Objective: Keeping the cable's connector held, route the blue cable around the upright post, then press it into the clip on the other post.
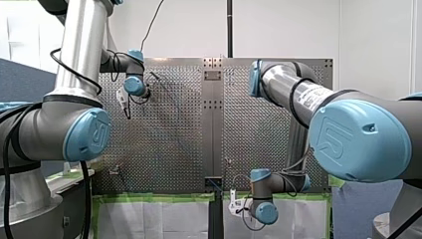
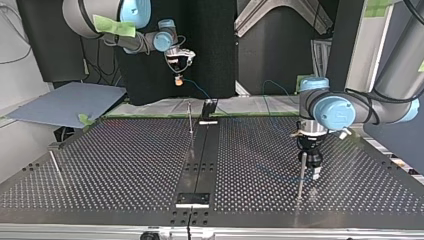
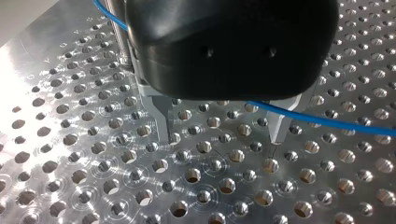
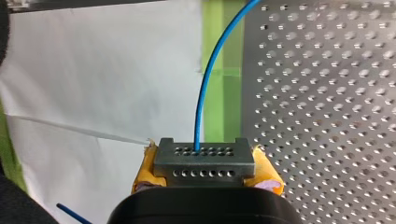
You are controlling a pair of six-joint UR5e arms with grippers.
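Right gripper [image 4: 205, 173] clamps connector [image 4: 204, 157]; cable [image 4: 201, 100] thin, light, floppy, runs over to post [image 2: 302, 172]. Left gripper [image 3: 219, 123] fingers [image 3: 163, 119] apart, cable crossing one finger. Best pinch it near post, probably.

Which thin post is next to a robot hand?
The post at the top view's right, beside my left hand; the middle post and the leftmost post stand alone.
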